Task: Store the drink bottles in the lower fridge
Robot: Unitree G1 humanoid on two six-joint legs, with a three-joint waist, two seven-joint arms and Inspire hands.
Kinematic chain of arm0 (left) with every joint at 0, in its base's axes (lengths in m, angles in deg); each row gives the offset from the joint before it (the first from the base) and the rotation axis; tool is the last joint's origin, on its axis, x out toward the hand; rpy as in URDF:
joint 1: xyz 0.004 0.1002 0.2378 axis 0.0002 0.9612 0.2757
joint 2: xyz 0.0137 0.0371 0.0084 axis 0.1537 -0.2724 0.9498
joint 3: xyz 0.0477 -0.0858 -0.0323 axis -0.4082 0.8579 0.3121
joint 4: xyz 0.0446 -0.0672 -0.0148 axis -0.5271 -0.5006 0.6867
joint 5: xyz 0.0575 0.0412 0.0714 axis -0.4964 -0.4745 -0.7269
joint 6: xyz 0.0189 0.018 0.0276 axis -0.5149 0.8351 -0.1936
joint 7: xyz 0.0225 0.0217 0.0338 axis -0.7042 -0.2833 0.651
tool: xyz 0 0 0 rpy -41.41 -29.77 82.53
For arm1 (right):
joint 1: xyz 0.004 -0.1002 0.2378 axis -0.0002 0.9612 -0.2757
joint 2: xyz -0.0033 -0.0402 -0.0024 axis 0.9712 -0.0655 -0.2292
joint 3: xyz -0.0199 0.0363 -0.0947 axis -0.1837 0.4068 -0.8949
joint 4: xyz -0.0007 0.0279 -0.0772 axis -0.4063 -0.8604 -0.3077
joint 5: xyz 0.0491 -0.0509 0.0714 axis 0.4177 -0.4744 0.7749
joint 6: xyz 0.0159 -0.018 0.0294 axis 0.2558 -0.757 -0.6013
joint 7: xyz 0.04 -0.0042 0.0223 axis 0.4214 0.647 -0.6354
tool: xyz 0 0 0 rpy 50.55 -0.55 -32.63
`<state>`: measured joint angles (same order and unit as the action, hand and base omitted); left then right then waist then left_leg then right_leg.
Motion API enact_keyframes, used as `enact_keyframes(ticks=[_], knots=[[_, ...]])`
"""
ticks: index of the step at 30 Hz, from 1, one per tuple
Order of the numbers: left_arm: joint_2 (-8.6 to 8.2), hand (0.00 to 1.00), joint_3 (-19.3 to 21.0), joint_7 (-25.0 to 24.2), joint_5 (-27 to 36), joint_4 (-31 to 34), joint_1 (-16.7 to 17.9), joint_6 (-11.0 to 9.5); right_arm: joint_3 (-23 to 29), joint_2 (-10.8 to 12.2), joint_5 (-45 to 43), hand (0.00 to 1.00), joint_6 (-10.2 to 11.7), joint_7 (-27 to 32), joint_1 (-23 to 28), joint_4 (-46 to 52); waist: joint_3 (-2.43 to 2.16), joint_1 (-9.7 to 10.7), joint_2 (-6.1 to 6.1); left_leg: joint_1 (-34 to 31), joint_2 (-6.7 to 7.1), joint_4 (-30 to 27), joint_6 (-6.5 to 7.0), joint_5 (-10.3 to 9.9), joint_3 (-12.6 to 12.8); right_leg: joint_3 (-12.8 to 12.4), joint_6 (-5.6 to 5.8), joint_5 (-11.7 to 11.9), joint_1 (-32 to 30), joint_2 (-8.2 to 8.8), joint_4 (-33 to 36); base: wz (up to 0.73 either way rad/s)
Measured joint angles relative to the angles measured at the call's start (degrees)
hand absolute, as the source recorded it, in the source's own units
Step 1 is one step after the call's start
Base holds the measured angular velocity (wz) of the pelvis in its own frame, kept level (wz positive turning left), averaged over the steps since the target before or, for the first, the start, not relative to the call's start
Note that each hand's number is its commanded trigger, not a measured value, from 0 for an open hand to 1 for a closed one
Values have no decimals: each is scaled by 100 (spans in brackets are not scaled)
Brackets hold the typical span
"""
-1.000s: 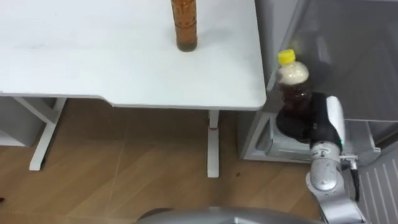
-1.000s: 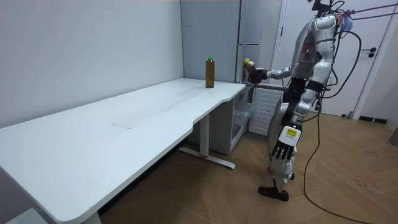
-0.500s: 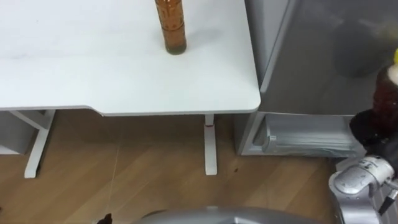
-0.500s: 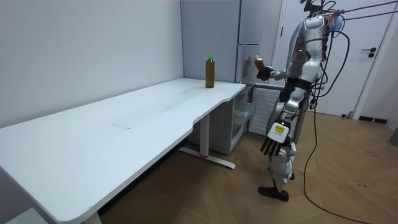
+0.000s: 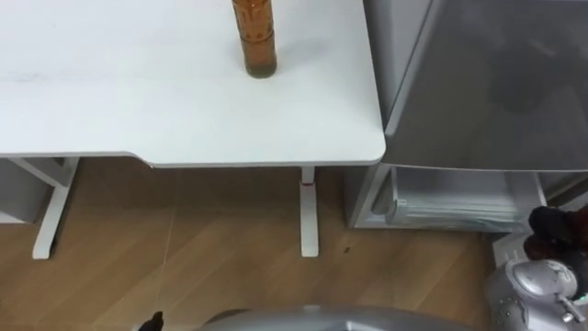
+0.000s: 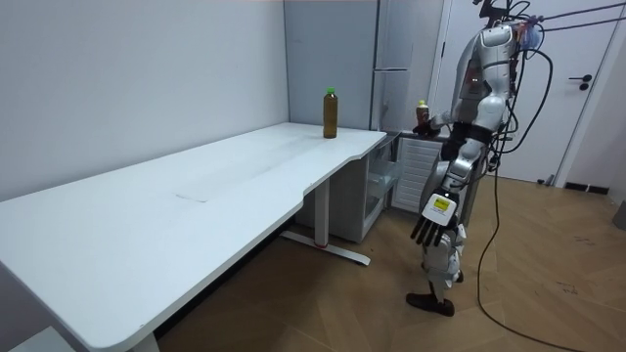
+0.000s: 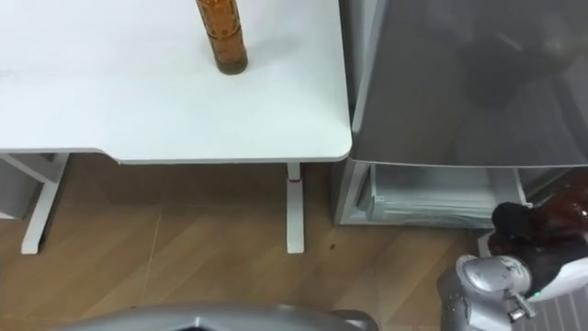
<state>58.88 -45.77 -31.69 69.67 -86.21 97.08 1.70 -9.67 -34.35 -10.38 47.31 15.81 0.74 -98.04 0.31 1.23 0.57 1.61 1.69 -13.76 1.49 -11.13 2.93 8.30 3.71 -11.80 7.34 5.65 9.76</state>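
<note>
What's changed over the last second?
The right hand, shut on the yellow-capped bottle, carried it from beside the table corner rightward and down, near the open lower fridge. The green-capped bottle stayed put; the left hand hangs open.

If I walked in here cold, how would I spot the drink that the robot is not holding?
Start at the long white table; at its far end, beside the grey fridge, one tall brown bottle stands upright alone. Its cap is green, while the other bottle, yellow-capped, is gripped in the robot's right hand.
</note>
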Motion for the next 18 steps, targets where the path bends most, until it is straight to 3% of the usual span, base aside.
enact_keyframes(ticks=[10,18], knots=[[85,0,3,-360,-37,10,120,105,-3,-105,2208,100,1,-559,-657,8,3,1,1,2,2,13,0,1,6,-3,-6,4,10,-3,15,0],[83,0,57,-605,-179,156,272,161,6,-268,3086,100,-98,-1981,-743,-318,15,-21,19,-4,4,4,1,-16,-3,19,-5,4,98,3,13,1]])
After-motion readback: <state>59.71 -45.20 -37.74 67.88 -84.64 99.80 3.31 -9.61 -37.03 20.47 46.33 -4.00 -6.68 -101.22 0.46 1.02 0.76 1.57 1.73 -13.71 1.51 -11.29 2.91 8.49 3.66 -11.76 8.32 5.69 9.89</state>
